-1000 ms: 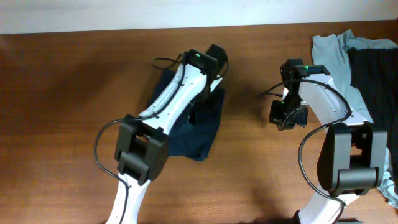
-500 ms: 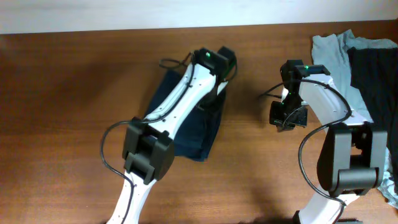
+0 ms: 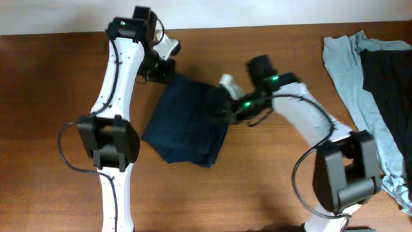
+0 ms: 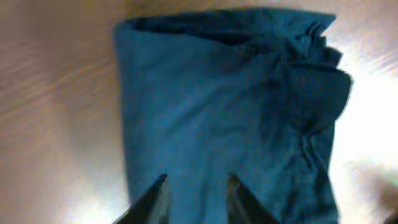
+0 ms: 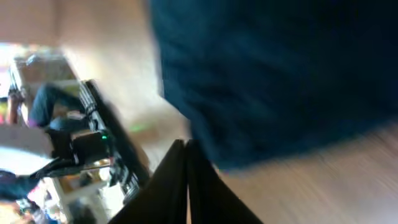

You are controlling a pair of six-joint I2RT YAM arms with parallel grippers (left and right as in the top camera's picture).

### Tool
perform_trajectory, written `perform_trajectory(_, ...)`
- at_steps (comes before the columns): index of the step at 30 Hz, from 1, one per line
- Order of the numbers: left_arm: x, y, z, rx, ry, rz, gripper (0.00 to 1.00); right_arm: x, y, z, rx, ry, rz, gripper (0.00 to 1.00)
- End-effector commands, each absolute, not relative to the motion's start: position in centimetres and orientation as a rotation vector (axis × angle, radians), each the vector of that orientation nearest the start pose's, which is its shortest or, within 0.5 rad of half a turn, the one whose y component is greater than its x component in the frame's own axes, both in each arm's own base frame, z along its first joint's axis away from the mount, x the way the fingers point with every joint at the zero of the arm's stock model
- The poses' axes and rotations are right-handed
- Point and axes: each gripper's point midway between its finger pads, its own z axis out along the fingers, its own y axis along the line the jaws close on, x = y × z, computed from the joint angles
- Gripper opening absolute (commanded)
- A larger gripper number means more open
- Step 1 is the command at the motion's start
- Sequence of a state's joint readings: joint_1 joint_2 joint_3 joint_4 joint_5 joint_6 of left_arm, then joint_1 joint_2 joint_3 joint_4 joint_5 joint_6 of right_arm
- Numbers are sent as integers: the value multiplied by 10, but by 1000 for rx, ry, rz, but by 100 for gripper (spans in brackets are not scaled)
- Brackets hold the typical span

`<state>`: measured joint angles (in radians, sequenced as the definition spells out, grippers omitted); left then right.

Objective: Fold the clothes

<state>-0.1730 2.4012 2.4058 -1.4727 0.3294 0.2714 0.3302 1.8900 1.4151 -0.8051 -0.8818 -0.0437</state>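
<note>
Looking down on a brown wooden worktop (image 3: 51,142), a navy garment (image 3: 187,125) lies just left of centre as a rough folded oblong, slightly creased. Both arms have moved within the last second. The left hand (image 3: 164,61), which had been reaching across the cloth, has swung away to its far left corner. The right hand (image 3: 222,108), which had been idling well to the right, has come in to the cloth's right edge. That suggests one fold has been laid down and a new grip is being set up (a judgement, not something seen).

In its own camera the left hand is open, its fingers (image 4: 155,200) parted above the cloth with nothing between them. The right hand's camera is blurred. Its fingers look pressed together at the cloth's edge, and whether any cloth is pinched cannot be told.

The garment's right edge is bunched and its left edge is straight. Bare wood lies open to the left and on the near side. At the far right, a grey-blue garment (image 3: 344,61) and a black garment (image 3: 386,71) wait, well apart from the work.
</note>
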Motion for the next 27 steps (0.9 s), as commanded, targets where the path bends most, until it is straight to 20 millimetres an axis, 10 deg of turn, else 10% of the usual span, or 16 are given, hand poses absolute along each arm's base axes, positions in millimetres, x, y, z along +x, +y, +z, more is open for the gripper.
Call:
perform_trajectory(1, 452, -160, 55, 850, 2913, -756, 23, 334, 289, 137, -685, 2590, 1339, 4)
perform_trajectory(6, 449, -156, 13, 851, 2947, -735, 19, 341, 303, 88, -632, 2699, 1234, 4)
perform_trajectory(13, 453, -150, 4, 847, 2946, -689, 20, 319, 307, 9, -483, 2972, 1239, 4)
perform_trajectory(18, 455, -134, 1, 815, 2981, -628, 20, 287, 247, -19, -29, 3382, 854, 4)
perform_trajectory(23, 456, -109, 24, 583, 3039, -709, 28, 284, 236, 36, -398, 3246, 877, 4)
perform_trajectory(27, 451, -90, 81, 381, 3049, -807, 31, 318, 251, 126, -556, 2829, 932, 4)
